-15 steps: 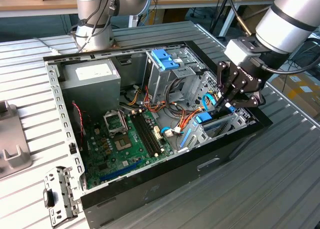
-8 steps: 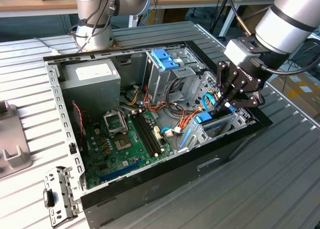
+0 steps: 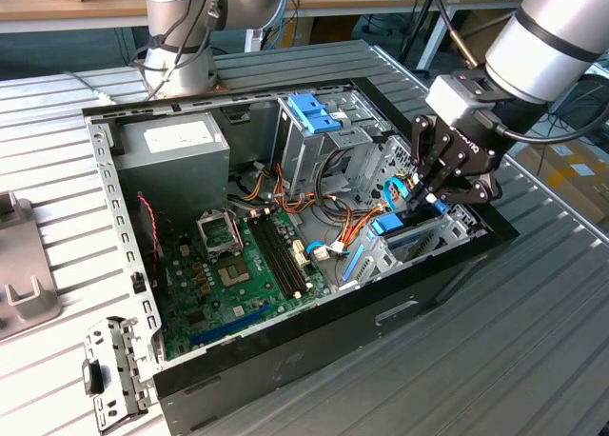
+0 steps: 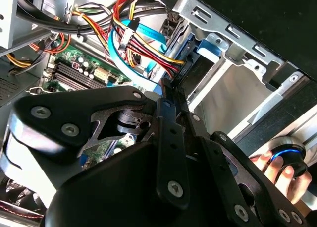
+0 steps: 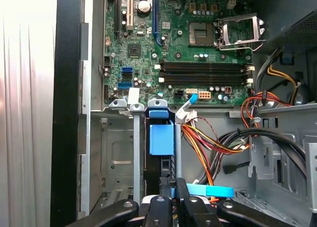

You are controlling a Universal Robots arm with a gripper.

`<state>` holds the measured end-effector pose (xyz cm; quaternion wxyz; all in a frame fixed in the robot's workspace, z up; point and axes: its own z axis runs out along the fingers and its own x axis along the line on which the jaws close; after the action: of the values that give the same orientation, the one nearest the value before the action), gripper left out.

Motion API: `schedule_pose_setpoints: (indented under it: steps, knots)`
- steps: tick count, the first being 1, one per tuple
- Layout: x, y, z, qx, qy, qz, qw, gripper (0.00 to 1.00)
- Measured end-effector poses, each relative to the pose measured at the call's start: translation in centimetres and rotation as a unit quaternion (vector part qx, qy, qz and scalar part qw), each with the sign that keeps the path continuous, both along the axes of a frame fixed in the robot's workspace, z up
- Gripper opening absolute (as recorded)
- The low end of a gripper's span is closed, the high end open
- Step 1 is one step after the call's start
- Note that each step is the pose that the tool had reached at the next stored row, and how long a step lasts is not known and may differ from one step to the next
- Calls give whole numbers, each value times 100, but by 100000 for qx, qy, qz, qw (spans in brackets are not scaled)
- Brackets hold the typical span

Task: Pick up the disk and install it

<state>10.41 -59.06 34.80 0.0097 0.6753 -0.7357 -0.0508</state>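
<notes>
Now, disk (image 5: 161, 139) in case (image 3: 314, 346), fingers (image 5: 170, 188) gripping

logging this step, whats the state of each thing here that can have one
computer case: on its side, side panel off, inside exposed
disk: on edge in the drive bay near the case's front
gripper: low over that bay, at the disk's blue rail
processor socket: lever frame raised, empty
memory slots: empty

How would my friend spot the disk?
Find the open black computer case, then its corner under the black gripper. The disk stands on edge in the metal bay; its light blue plastic frame marks it from the bare grey slot alongside.
</notes>
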Motion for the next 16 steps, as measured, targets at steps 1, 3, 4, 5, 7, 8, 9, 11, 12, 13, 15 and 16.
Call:
schedule_pose_setpoints:
  steps: [1,3,4,5,7,8,9,11,12,13,15,16]
  knots:
    - [0,-16,-1,110,-2,6,100000,16]
    - [0,-26,-5,287,-2,3,100000,16]
    - [0,-26,-8,366,-1,2,99999,16]
    - [0,-26,-15,522,0,5,99999,16]
    - [0,-27,-25,700,0,3,99998,16]
    - [0,-28,-30,810,-1,4,99997,16]
    - [0,-29,-32,868,0,2,99996,16]
    - [0,-39,-40,975,-3,4,99995,16]
    - [1,-48,-43,991,1,7,99995,16]
    - [0,-52,-45,1011,3,5,99995,16]
    - [0,-58,-48,1027,-1,3,99995,16]
    - [0,-59,-48,1031,-2,4,99995,16]
